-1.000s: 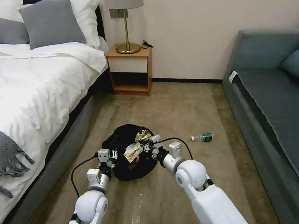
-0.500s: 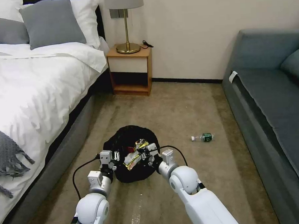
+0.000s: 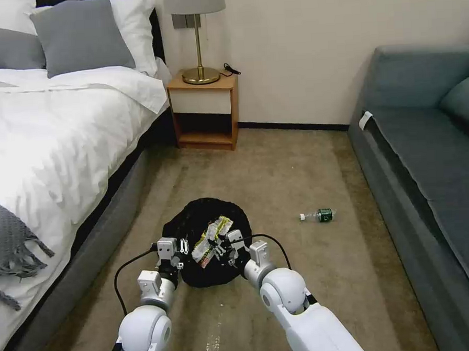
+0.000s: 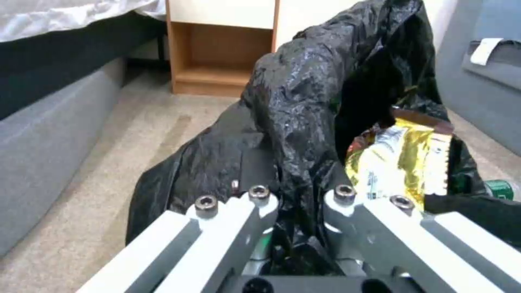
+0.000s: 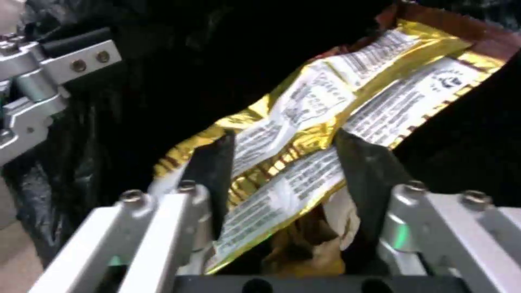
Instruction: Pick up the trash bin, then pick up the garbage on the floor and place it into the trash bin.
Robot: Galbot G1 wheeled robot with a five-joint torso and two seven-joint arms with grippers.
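My left gripper (image 3: 181, 247) is clamped on the left rim of the trash bin (image 3: 195, 224), pinching a fold of its glossy black bag (image 4: 304, 106) between the two fingers, and the bin sits just ahead of me, between the bed (image 3: 49, 143) on my left and the sofa (image 3: 432, 149) on my right. In the left wrist view the black plastic rises in a crumpled peak straight out of my closed fingers (image 4: 255, 203). My right gripper (image 3: 217, 248) is over the mouth of the bin, releasing the yellow-black snack wrapper (image 3: 211, 238), which lies slanted across the opening. From the right wrist view the wrapper (image 5: 325, 118) runs between my two dark pads (image 5: 217, 162), gold foil with white printed panels, and the pads stand apart on either side of it; beneath it there is a crumpled brownish piece (image 5: 304, 244) that I cannot identify for certain. The inside of the bin around the wrapper is dark. The small clear bottle (image 3: 318, 215) with its green label and white cap lies on its side on the floor (image 3: 298, 182), well apart from the bin toward the sofa. A wooden nightstand (image 3: 205, 111) with a brass lamp (image 3: 198, 36) stands against the far wall.
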